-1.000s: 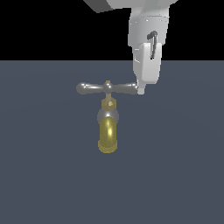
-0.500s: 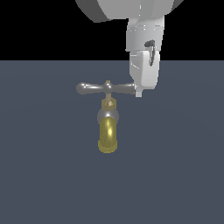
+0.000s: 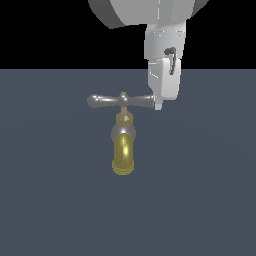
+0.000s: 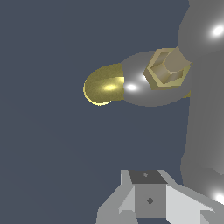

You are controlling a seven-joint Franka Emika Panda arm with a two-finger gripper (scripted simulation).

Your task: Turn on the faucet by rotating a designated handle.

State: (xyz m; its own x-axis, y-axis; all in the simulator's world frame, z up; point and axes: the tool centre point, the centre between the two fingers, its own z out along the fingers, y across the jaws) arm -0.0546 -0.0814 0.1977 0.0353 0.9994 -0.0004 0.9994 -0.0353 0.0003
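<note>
1. The small faucet with a shiny gold-yellow curved spout, grey metal collar and brass stem sits just left of centre in the exterior view, on the dark slate-blue table. Its spout points toward the lower edge of the frame.
2. The slim grey metallic crossbar handle with rounded ends lies level across the top of the stem, spanning the middle of the frame, so either tip offers a lever for turning.
3. The white blocky end effector hangs from the upper right of centre, and its lower tip appears to meet the handle's end on the exterior view's right. This placement looks chosen to push the bar sideways instead of gripping it.
4. Whether the fingers are parted or closed, I cannot tell. Of the end effector, the wrist view shows only the pale housing at the lower frame beside the grey bar.
5. Bare table surrounds the faucet on all sides, so the bar's sweep seems unobstructed. The brass hexagonal nut marks the pivot.
</note>
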